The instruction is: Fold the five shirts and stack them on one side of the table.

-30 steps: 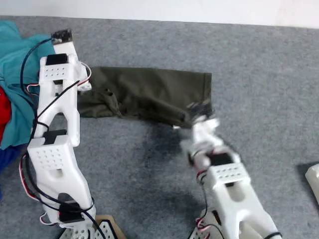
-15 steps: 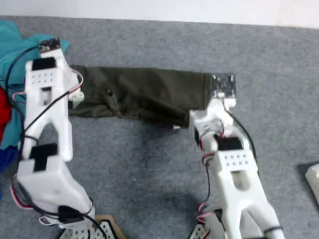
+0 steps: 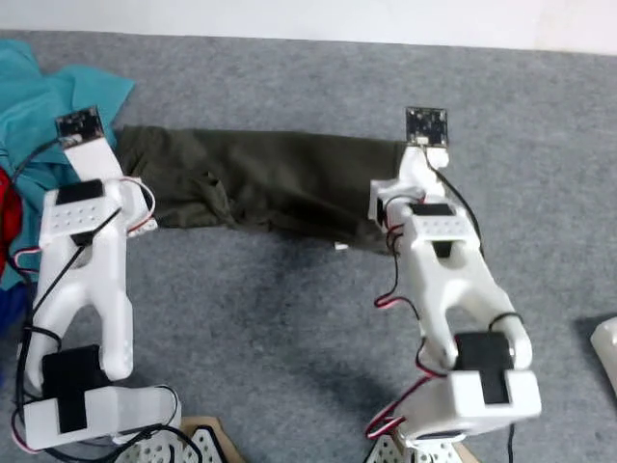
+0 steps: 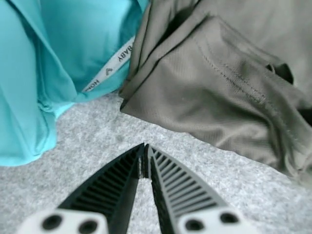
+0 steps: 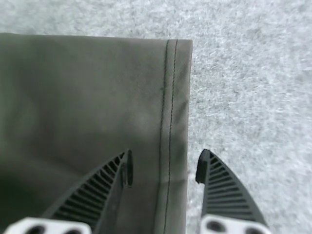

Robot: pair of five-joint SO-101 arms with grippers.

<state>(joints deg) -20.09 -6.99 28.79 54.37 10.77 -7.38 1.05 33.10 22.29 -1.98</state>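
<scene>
The left gripper (image 4: 146,157) is closed on nothing, above the grey table (image 3: 289,318), just before the crumpled end of the olive shirt (image 3: 270,178). The right gripper (image 5: 165,168) is open astride the shirt's stitched hem. In the high view the shirt lies as a long band across the upper middle.

1. The tabletop (image 3: 289,318) is covered in grey, carpet-like fabric.
2. An olive shirt (image 3: 280,178) lies across its far middle, folded into a long band, creased and bunched toward the left end.
3. A teal shirt (image 3: 39,106) lies crumpled at the far left, touching the olive one.
4. Red cloth (image 3: 6,217) and blue cloth (image 3: 8,304) sit at the left edge.
5. A white object (image 3: 605,347) rests at the right edge.
</scene>
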